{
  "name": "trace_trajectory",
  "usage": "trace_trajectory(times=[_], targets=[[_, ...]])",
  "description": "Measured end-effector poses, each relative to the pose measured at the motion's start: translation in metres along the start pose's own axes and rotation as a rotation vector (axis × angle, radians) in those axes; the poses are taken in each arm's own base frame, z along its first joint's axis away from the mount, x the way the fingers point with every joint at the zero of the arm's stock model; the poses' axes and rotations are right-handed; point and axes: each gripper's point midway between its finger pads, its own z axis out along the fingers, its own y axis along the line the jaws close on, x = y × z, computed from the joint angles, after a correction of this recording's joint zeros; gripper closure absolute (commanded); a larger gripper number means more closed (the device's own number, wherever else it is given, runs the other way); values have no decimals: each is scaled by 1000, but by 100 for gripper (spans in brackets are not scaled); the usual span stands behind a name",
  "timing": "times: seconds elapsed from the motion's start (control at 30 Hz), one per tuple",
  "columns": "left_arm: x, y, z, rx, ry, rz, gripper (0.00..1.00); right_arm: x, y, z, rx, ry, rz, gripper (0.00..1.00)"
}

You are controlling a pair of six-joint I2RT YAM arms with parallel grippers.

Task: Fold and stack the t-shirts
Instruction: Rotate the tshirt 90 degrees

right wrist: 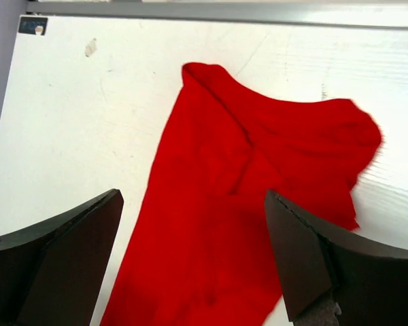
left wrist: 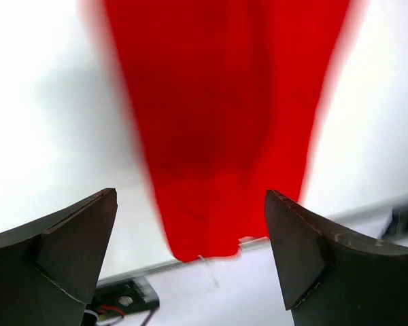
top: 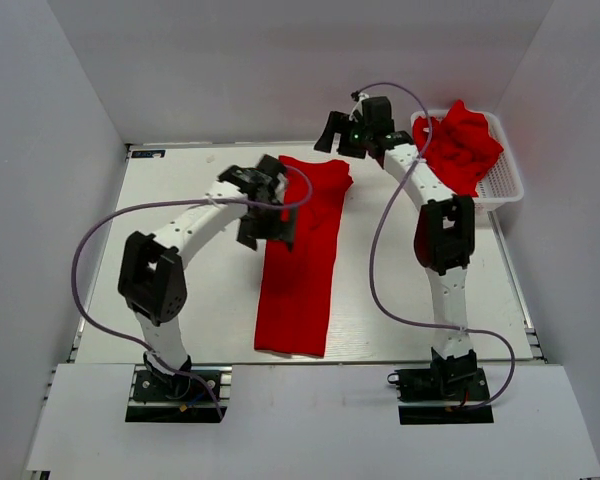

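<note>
A red t-shirt [top: 302, 255], folded lengthwise into a long strip, lies on the white table from the back middle to the front edge. It also shows in the left wrist view [left wrist: 221, 115] and the right wrist view [right wrist: 245, 204]. My left gripper [top: 268, 212] hangs open and empty above the strip's left edge near its upper half. My right gripper [top: 342, 133] is open and empty above the table's back edge, beside the shirt's top right corner. More red shirts [top: 463, 145] sit crumpled in the basket.
A white mesh basket [top: 507, 183] stands at the back right corner of the table. White walls close in the left, back and right sides. The table's front edge [top: 300, 362] runs just beyond the shirt's lower end.
</note>
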Motion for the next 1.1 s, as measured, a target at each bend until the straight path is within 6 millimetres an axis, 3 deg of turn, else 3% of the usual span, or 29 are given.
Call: trace_trajectory(times=[0.1, 0.2, 0.3, 0.4, 0.53, 0.7, 0.93, 1.1], targets=[[-27, 54, -10, -67, -73, -150, 0, -18, 15, -32, 40, -37, -47, 10], [-46, 116, -13, -109, -123, -323, 0, -12, 23, -41, 91, -19, -79, 10], [-51, 173, -16, -140, -156, -480, 0, 35, 26, -32, 161, 90, -101, 10], [-48, 208, -14, -144, -168, -584, 0, 101, 19, -26, 255, 251, -111, 10], [-32, 217, 4, -121, -136, -631, 0, 171, 12, -31, 344, 419, -134, 10], [-18, 218, 10, -119, -123, -650, 0, 209, 6, -30, 390, 507, -138, 10], [-20, 224, -18, -133, -224, -663, 0, 191, -1, -6, 420, 473, -99, 10], [-4, 225, -16, -146, -203, -668, 0, 161, -17, 17, 417, 400, -66, 10]])
